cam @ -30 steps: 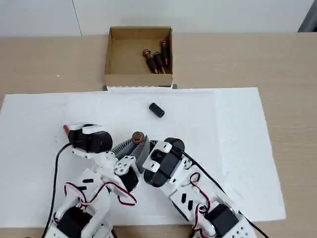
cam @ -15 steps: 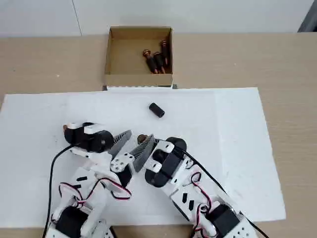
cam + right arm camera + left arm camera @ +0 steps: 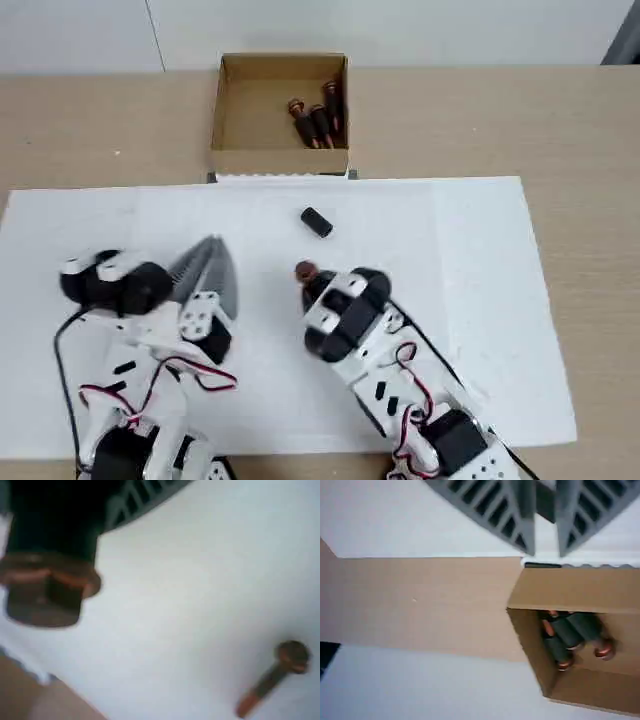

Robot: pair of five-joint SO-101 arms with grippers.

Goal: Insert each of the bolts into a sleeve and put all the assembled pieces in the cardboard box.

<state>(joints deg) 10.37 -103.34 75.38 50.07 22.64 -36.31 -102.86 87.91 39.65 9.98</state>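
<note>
My right gripper (image 3: 314, 286) is shut on a black sleeve (image 3: 50, 530) with a bolt in it. The bolt's copper head (image 3: 304, 270) pokes out toward the cardboard box (image 3: 228, 110). A loose black sleeve (image 3: 316, 222) lies on the white paper between the arms and the box. A loose copper bolt (image 3: 272, 677) lies on the paper. Assembled pieces (image 3: 314, 116) rest inside the box, also seen in the left wrist view (image 3: 570, 635). My left gripper (image 3: 207, 268) sits to the left, slightly open and holding nothing, its tips (image 3: 545, 547) pointing toward the box.
The white paper sheet (image 3: 470, 260) covers the near half of the wooden table (image 3: 480, 120). The box stands just beyond the paper's far edge. Open paper lies to the right of the right arm.
The left gripper opened off the bolt and sleeve and drew back to the left. The right gripper kept the piece and shifted slightly right and forward.
</note>
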